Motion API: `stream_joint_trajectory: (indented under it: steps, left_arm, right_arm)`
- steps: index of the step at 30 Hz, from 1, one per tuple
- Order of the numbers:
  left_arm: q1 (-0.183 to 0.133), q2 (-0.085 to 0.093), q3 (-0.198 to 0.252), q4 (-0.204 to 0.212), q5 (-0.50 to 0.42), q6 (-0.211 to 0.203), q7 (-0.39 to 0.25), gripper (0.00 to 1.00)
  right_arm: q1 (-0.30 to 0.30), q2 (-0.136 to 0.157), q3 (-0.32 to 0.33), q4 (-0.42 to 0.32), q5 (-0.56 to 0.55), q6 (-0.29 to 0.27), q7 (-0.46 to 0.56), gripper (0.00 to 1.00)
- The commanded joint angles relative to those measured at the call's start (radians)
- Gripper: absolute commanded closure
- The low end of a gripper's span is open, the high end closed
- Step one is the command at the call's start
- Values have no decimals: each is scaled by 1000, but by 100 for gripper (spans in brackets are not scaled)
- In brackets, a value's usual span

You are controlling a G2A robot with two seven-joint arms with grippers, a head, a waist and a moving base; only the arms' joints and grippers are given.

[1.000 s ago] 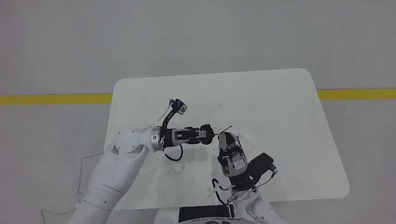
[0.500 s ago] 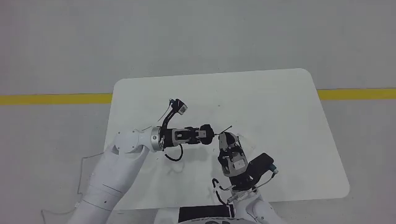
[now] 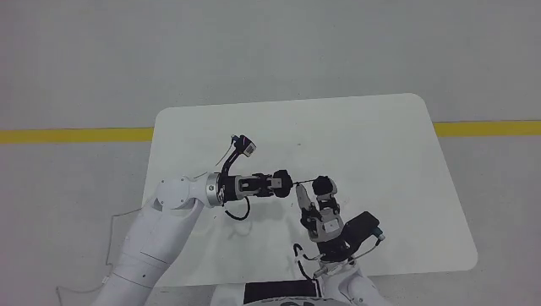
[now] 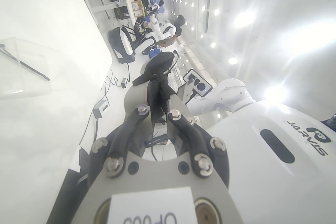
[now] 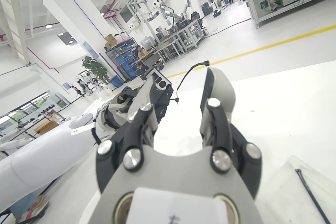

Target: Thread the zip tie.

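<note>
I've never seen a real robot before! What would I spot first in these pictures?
Probably the thin black zip tie, curling up in the air over the white table and pinched by the shut left end effector. The right end effector is partly open right beside it. A spare zip tie lies in a clear tray on the table.

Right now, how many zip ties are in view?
2. One zip tie is held in the left gripper. The other lies on a clear tray on the table. More may be hidden behind the arms.
</note>
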State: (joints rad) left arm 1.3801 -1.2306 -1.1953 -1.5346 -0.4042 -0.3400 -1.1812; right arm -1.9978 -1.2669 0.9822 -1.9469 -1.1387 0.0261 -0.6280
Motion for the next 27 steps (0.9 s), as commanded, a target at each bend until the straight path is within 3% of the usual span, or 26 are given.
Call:
stream_joint_trajectory:
  steps: [1,5,18,20,22,25,27]
  left_arm:
    - [0,0,0,0,0,0,0,100]
    - [0,0,0,0,0,0,0,100]
    - [0,0,0,0,0,0,0,100]
    - [3,0,3,-13,-15,11,22,100]
    - [16,1,-2,-31,-90,14,28,100]
    - [32,5,-21,-13,-215,21,-4,100]
    - [34,9,-29,3,-239,26,-30,100]
  right_arm:
    - [-14,5,13,-7,-8,-21,0,0]
    - [-34,18,39,-15,-36,-104,36,0]
    - [-34,18,39,-15,-36,-104,36,0]
    - [-31,16,26,-16,42,-143,61,0]
    - [-26,17,29,-14,141,-197,106,0]
    - [-30,20,39,-9,297,-285,172,0]
    - [-35,23,45,-5,375,-315,242,0]
